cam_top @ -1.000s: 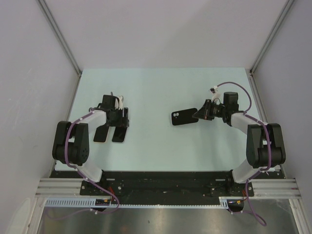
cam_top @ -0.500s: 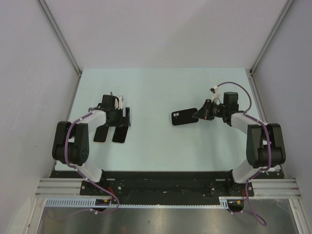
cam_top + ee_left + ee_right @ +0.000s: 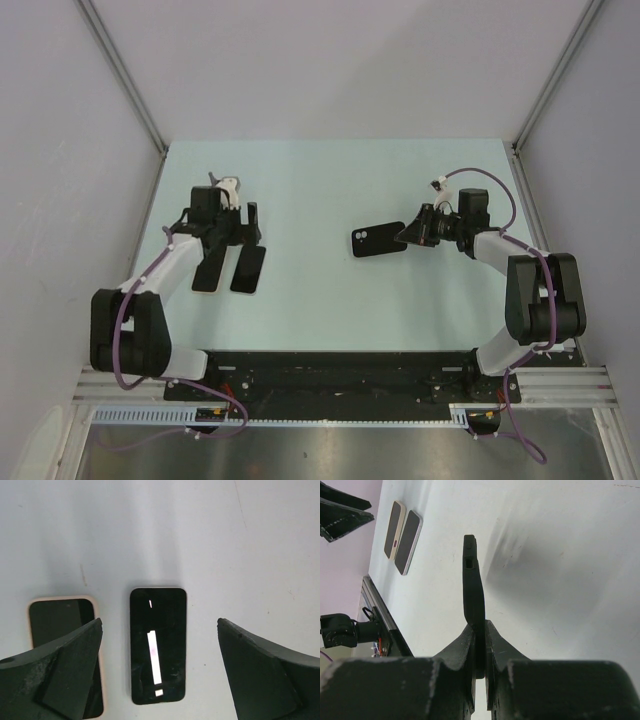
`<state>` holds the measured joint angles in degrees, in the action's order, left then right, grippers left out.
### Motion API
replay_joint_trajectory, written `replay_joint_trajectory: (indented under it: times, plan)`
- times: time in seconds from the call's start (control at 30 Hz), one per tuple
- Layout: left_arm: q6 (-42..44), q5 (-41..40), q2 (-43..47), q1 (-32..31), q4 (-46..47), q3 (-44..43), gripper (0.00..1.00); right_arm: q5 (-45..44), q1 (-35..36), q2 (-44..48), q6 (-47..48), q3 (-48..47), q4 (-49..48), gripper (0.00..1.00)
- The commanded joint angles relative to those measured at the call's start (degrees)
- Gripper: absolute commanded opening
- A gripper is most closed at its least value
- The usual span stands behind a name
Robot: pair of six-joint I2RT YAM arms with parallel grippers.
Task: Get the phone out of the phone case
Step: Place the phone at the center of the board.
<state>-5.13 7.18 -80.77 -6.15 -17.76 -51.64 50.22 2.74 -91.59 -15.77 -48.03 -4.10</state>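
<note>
The left claw is seen with its jaws spread wide and nothing between them, hanging above the left part of the pale green tabletop. Directly below the gap, a dark phone is laid flat, screen up, with a bright strip of light reflected along its glass. Just beside it, on its left in the wrist view, a pale-rimmed phone is laid parallel to it, separated by a narrow strip of bare surface and partly hidden behind the claw's left finger. Neither phone is touched by the claw. Well apart from them, towards the right side of the tabletop, the black phone case is gripped at one short end by the right claw, whose jaws are clamped together on its thin edge. From above, the case is seen with its broad face up and two round camera holes at the end pointing away from the claw; from the right wrist it is seen edge-on, reaching straight out from the fingers. A soft shadow is cast on the surface beside it, and it appears to be held slightly clear of the tabletop, though this cannot be told for certain. Whether anything is inside the case cannot be made out.
</note>
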Motion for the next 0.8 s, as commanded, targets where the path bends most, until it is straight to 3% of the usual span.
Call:
replay_joint_trajectory:
  times: [0.0, 0.3, 0.77]
  plan:
    - [4.06, -4.71, 2.73, 3.25, 0.88, 0.56, 1.0, 0.76, 0.07, 2.65, 0.74, -1.19, -0.65, 0.0]
    - [10.39, -4.11, -0.09, 14.06, 0.71, 4.44, 1.0, 1.02, 0.33, 2.91, 0.83, -1.19, -0.74, 0.0]
    - [15.75, -3.22, -4.22, 14.59, 0.62, 5.14, 1.0, 1.11, 0.42, 3.79, 0.92, -1.19, -0.47, 0.0]
